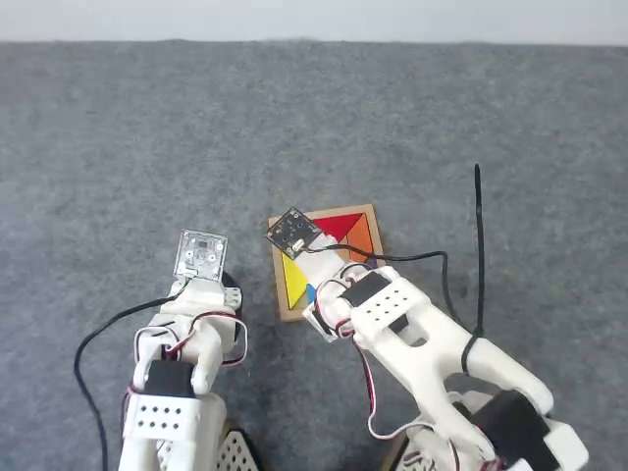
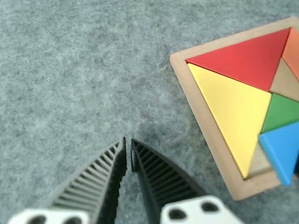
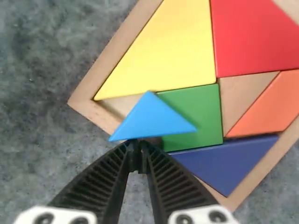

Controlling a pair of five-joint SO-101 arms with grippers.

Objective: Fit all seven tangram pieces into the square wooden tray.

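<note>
The square wooden tray (image 3: pixel 88 109) holds a yellow triangle (image 3: pixel 173 51), a red triangle (image 3: pixel 252 37), a green square (image 3: pixel 196 114), an orange piece (image 3: pixel 271 107) and a dark blue piece (image 3: pixel 224 161). A light blue triangle (image 3: pixel 152 121) lies askew over the tray's rim and the green square's edge. My right gripper (image 3: pixel 138 149) is shut, its tips against that triangle's long edge. My left gripper (image 2: pixel 128 142) is shut over bare carpet, beside the tray (image 2: pixel 205 135). Bare wood (image 3: pixel 243 91) shows between the red, green and orange pieces.
Grey carpet (image 1: pixel 147 128) covers the table on all sides of the tray (image 1: pixel 290 312). The left arm (image 1: pixel 191 324) stands a short way left of the tray, and the right arm (image 1: pixel 402 319) leans over its near side. A black cable (image 1: pixel 478 245) rises at the right.
</note>
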